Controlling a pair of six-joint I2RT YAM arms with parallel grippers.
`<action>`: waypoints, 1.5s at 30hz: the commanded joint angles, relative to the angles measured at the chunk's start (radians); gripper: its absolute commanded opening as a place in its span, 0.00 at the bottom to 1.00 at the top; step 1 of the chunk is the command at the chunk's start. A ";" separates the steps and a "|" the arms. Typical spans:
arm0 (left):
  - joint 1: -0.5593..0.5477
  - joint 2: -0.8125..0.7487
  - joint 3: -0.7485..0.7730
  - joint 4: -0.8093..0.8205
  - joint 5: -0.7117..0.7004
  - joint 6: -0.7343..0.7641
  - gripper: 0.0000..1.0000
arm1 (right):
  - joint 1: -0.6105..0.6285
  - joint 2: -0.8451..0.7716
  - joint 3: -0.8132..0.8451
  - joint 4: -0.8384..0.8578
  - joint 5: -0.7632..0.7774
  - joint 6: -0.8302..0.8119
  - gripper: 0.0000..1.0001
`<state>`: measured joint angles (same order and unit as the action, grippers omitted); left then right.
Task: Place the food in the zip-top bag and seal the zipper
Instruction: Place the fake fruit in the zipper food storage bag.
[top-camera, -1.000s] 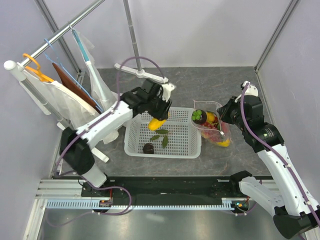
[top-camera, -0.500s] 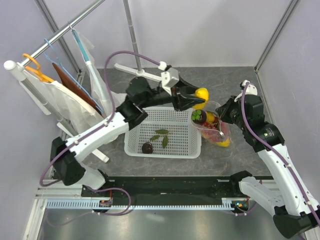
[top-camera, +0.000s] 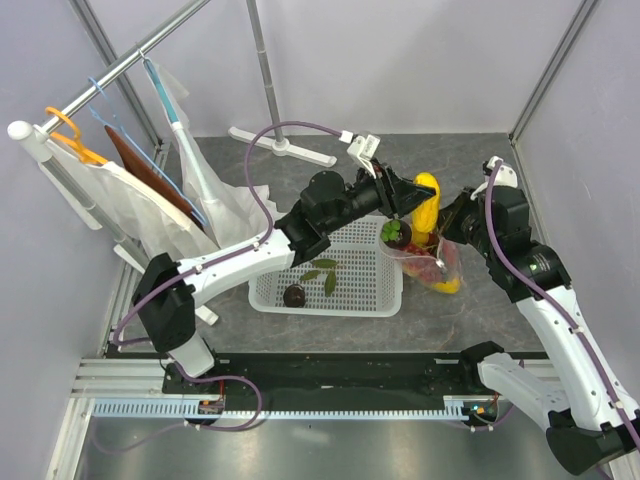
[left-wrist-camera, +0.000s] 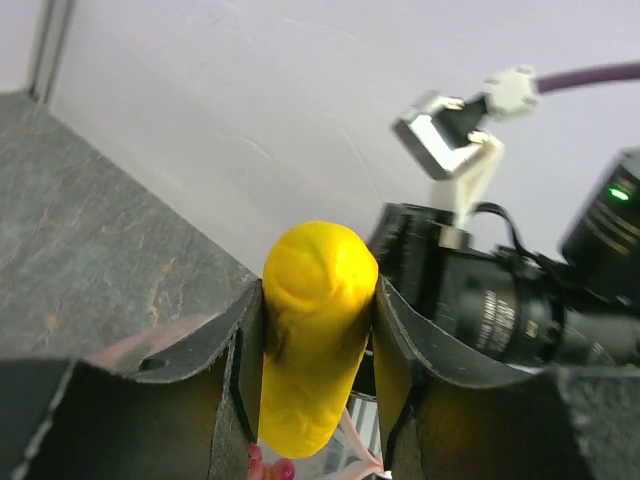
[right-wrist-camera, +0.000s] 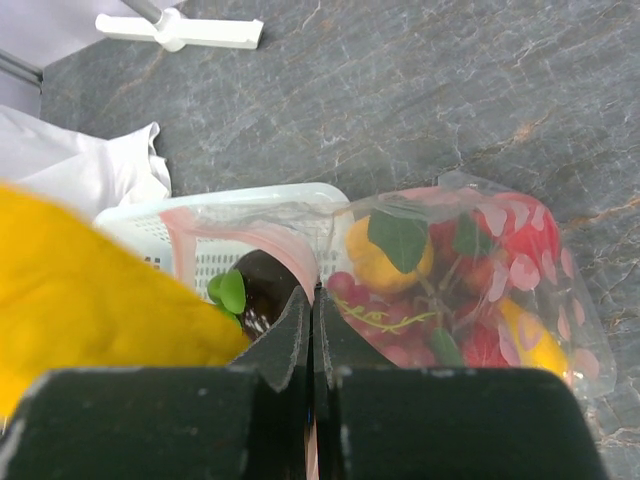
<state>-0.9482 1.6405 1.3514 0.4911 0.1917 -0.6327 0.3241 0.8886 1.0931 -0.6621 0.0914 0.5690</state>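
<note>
Top external view is showing the left gripper (top-camera: 409, 200) clamping a yellow corn cob, long axis standing near-upright, lower end at the open mouth of the clear, dotted zip-top bag (top-camera: 441, 268), just right of the white mesh basket (top-camera: 262, 270). Left wrist view is revealing its rounded tip poking past both fingers (left-wrist-camera: 238, 345). Right wrist view is showing the right gripper (right-wrist-camera: 312, 300) pinching shut on the bag's mouth edge by the pink zipper (right-wrist-camera: 240, 232).
</note>
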 joint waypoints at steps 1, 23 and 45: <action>-0.008 0.022 0.018 -0.035 -0.224 -0.197 0.17 | -0.003 0.004 0.063 0.041 0.045 0.025 0.00; -0.067 -0.077 -0.119 -0.301 -0.118 -0.236 0.78 | -0.002 0.003 0.070 0.024 0.076 0.048 0.00; 0.295 -0.263 0.022 -1.491 0.206 1.004 0.86 | -0.003 -0.017 0.033 0.021 0.047 0.028 0.00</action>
<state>-0.6521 1.2835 1.3788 -0.5598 0.3939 0.0547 0.3233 0.8913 1.1145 -0.6674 0.1535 0.6014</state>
